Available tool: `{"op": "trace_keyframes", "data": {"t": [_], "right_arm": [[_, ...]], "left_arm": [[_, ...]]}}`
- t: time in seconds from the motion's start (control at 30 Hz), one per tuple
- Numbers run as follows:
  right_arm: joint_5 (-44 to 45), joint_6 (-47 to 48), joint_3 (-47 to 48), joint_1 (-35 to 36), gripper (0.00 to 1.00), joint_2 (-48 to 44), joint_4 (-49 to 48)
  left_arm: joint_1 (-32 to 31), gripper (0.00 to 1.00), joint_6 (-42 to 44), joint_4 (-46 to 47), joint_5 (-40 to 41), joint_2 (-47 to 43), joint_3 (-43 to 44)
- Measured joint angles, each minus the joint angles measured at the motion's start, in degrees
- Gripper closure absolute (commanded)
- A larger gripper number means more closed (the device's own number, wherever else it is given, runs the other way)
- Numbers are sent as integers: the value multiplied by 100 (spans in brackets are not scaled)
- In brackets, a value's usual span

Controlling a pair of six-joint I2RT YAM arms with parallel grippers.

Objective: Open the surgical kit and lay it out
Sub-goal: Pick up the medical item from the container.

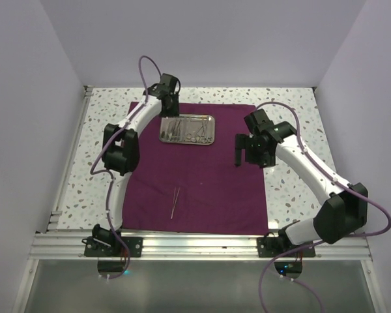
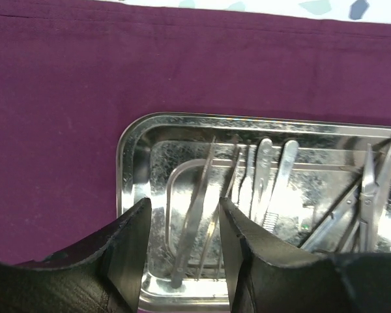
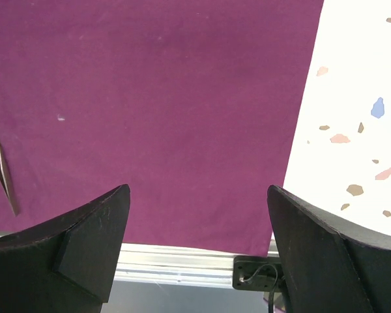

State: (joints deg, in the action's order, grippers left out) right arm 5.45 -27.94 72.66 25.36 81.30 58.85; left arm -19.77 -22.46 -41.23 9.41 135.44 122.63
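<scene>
The left gripper (image 2: 184,210) stands half-parted astride a pair of tweezers (image 2: 193,218) in the steel tray (image 2: 131,151), not yet pinching; unloading instruments is the step in hand; next, I judge, pinch and lift; the right gripper (image 3: 199,192) hangs wide and empty over the cloth (image 3: 182,98), with the laid-out tweezers (image 3: 3,173) to its left.

The cloth (image 2: 52,130) was a plain deep purple, with no print. On it in the upper middle of the top view, the tray (image 2: 135,156) was shiny silver with bright glare patches, and the instruments (image 2: 267,176) inside were the same pale steel. The tweezers (image 1: 175,201) at lower centre looked thin and grey. The table (image 3: 358,98) was white, speckled with brown, pink, grey and blue flecks. Both arms (image 1: 306,166) were white with black joints, and their cables (image 1: 378,222) were lilac. The rail (image 1: 195,244) along the bottom was silver-grey.
</scene>
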Motion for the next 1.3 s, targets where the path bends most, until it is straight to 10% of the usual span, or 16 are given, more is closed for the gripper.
{"op": "trace_keyframes", "data": {"t": [0.6,0.9,1.03,1.3], "right_arm": [[-24,83,260,0,11,682,17],[-20,125,273,-4,11,691,0],[-20,153,341,-7,11,748,-20],[-52,175,350,-31,11,758,-59]], "left_arm": [[72,52,160,46,-155,538,168],[74,68,254,125,-79,741,299],[70,100,278,177,-72,750,299],[68,100,420,144,96,732,299]]}}
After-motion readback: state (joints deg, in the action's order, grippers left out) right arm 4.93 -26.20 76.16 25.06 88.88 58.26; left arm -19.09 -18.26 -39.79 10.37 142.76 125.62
